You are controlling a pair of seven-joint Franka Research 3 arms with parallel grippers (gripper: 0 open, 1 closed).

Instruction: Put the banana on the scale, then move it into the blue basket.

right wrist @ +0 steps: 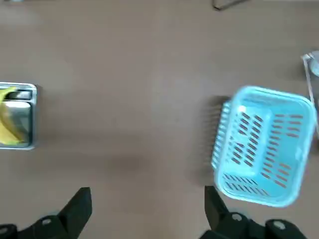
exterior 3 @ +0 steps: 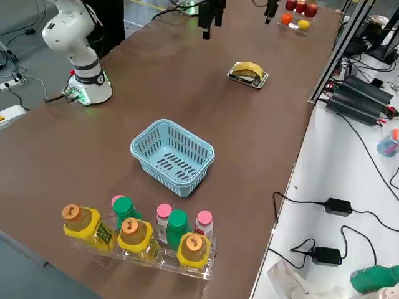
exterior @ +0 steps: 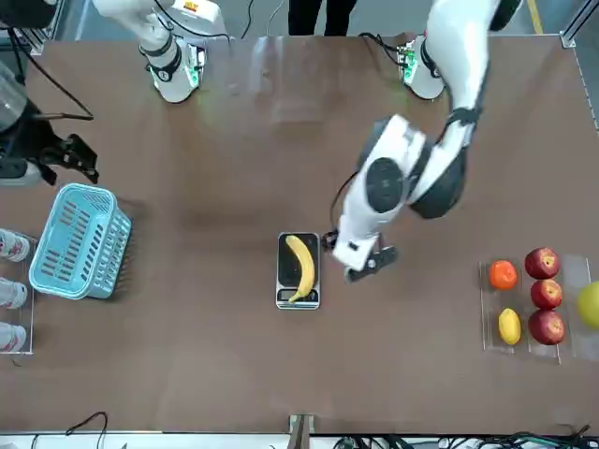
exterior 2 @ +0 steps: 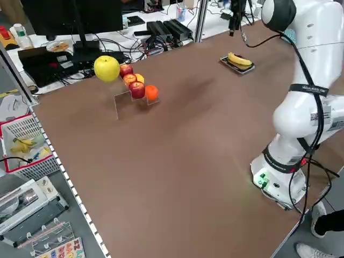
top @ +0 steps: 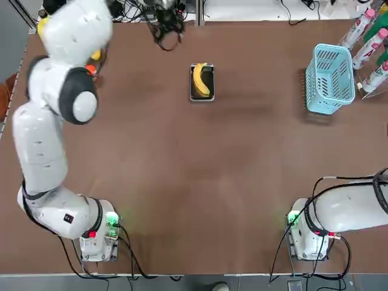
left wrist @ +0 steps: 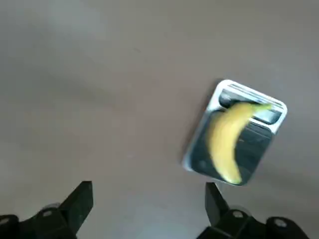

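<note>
Banana (top: pixel 200 80): lies lengthwise on the scale (top: pixel 202 95), free of both grippers; its stem end cannot be made out from overhead.
Scale: near the middle of the table's (top: pixel 182 182) far half; the banana covers most of its black top, and in the right wrist view its left part is cut off by the picture edge.
Blue basket (top: pixel 329 79): stands upright on the robot's right side of the table, well apart from the scale, nothing in it.
Left gripper (left wrist: pixel 148 199): raised above the table beside the scale, on the robot's left of it; fingers spread wide, holding nothing. From overhead it shows as a dark shape at the top edge; in the front view it shows only as a dark shape under the wrist.
Right gripper (right wrist: pixel 147 201): up over the table looking down on the basket and part of the scale; fingers spread wide, nothing between them. The top view shows only the arm's base and one link, cut off at the edge.
Fruit rack (exterior: pixel 533 309): on the robot's left at the far edge, with apples, an orange and a lemon; the big yellow fruit is cut off in the front view.
Bottles (exterior 3: pixel 137 233): a rack beyond the basket, only partly seen from overhead.
</note>
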